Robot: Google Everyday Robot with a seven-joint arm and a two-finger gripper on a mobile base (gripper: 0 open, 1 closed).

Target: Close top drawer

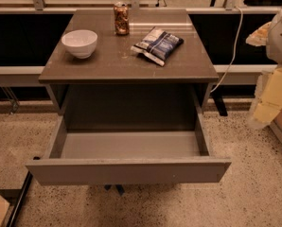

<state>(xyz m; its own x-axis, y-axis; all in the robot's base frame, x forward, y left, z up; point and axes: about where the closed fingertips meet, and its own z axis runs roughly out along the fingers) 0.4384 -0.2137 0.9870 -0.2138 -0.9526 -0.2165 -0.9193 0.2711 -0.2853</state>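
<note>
The top drawer point(127, 170) is pulled far out of the cabinet. It has a wide, plain grey-brown front panel and light grey inner walls, and its inside is empty. My gripper point(266, 103) shows as a pale cream shape at the right edge of the camera view. It is to the right of the drawer, apart from it, and holds nothing that I can see.
On the cabinet top point(103, 65) stand a white bowl point(79, 42), a drink can point(121, 19) and a blue-and-white snack bag point(157, 45). A white cable point(232, 46) hangs at the right. A speckled floor point(254, 193) surrounds the cabinet.
</note>
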